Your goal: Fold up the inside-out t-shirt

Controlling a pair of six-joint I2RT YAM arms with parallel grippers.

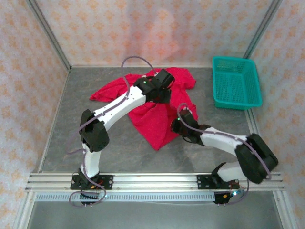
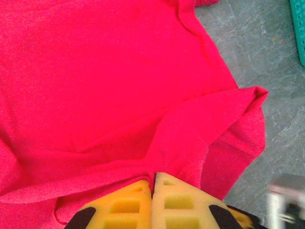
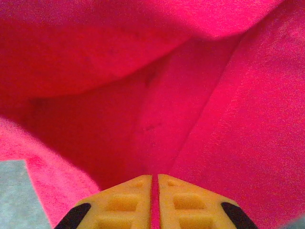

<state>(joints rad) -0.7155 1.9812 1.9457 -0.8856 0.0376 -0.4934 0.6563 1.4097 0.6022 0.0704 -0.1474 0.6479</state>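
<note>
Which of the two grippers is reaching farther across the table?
The left gripper: it pinches the red t-shirt at its far side; the right gripper is at its near side.

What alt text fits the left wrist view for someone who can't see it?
The left tool, its yellow foam fingers pressed together, pinches a fold of the bright red soft cloth t-shirt, which covers most of the picture. Grey stone-patterned table shows at right, with an edge of the teal plastic basket in the top corner.
</note>
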